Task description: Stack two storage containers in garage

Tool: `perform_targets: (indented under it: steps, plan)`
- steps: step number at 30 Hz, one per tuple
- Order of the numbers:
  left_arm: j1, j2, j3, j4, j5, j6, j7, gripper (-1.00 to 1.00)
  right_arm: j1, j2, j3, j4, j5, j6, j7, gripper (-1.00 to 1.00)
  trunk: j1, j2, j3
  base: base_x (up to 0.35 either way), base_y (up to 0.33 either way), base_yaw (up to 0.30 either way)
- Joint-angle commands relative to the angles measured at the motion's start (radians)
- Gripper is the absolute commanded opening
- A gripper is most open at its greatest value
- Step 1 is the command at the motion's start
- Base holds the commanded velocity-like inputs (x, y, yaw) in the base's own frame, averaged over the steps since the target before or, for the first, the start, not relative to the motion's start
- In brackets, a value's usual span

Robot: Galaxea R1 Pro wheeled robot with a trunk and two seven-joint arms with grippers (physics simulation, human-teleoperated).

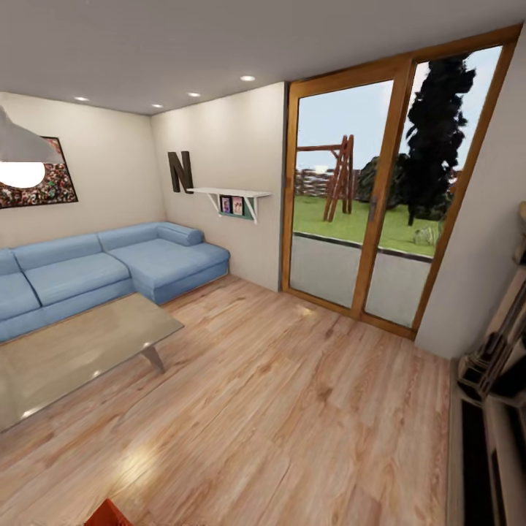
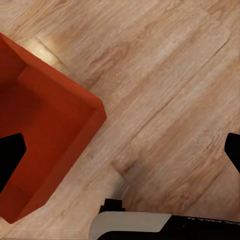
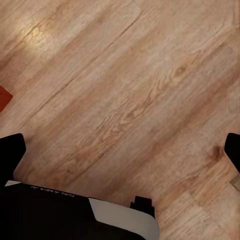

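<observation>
We log one storage container on the living room's wood floor, open top up, one left finger over its interior. Left arm is nearer; a corner shows past the right fingers. Both pairs spread, empty.

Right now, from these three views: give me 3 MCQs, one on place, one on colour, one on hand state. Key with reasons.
1. Where does the storage container sit?
A. on the wood plank floor
B. on the sofa
C. on the low table

2. What colour is the sofa?
A. grey
B. blue
C. green

3. How is the left hand?
A. shut on the container
B. shut on nothing
C. open, holding nothing

Key:
1 A: the storage container rests on the wood plank floor.
2 B: the sofa is blue.
3 C: the left hand has its fingers wide apart, one over the container.
</observation>
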Motion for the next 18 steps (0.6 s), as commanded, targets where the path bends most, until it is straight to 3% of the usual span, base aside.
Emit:
perform_targets:
  steps: [1,18]
  plan:
    - [-0.002,0.0,0.001,0.004,0.005,-0.006,-0.001,1.0,-0.002,-0.001,-0.009,0.004,0.01,-0.007,0.001,1.0,0.0,-0.001,-0.001,0.014,0.0,0.253]
    - [-0.002,-0.001,0.001,0.004,0.005,-0.006,-0.002,1.0,-0.001,-0.001,-0.009,0.004,0.01,-0.007,0.001,1.0,0.0,-0.001,-0.001,0.001,0.0,0.253]
